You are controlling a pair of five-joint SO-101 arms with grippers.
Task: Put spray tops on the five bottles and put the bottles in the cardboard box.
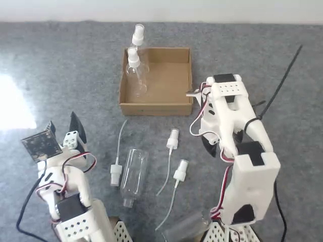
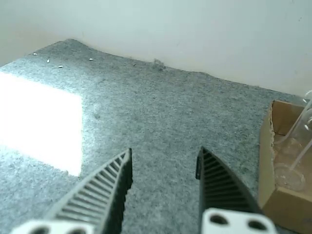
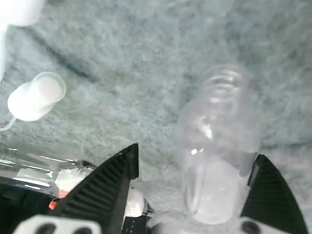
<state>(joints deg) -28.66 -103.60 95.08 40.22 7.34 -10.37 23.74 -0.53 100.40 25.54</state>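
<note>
Two arms at a grey carpet, items listed left to right.

1. Left gripper: fingers spread apart, nothing between them, above bare carpet.
2. First spray top: lying loose, tube running toward the box, touching or just beside item 3.
3. Lying bottle: clear, uncapped, on its side, neck toward the arms.
4. Cardboard box: open, on the far side of the carpet.
5. Capped bottle: upright inside the box, at its left wall, spray top fitted.
6. Second capped bottle: upright at the box's far left corner; inside or just behind, cannot tell.
7. Second spray top: loose, between box and arms.
8. Third spray top: loose, near item 7, tube trailing toward the arms.
9. Low bottle: clear, on its side by the right arm's base.
10. Right gripper: fingers wide apart, holding nothing.
11. Open-necked bottle: lying on the carpet, seen between those fingers; contact cannot be told.
</note>
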